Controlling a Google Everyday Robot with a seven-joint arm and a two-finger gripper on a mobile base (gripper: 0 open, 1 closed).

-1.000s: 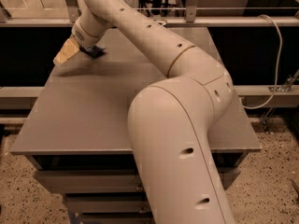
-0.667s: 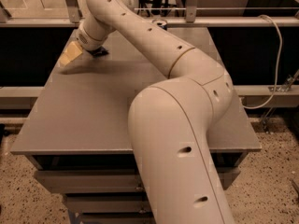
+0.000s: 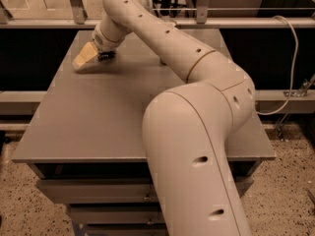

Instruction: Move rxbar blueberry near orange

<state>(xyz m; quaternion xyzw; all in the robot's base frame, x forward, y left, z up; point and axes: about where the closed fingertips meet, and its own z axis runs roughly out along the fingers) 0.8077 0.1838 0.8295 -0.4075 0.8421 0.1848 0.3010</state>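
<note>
While my gripper (image 3: 87, 57) hangs low over the table's (image 3: 98, 132) far-left corner, its opening unclear to me and the rxbar blueberry in view but the orange unseen, I should lower gently, centring before closing.

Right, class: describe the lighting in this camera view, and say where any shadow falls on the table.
Camera view: a warm, brownish cast overall; the gripper, at the far left of the table, throws a soft shadow on the surface just beside it; no strong glare on the grey top; the arm hides much of it.
</note>
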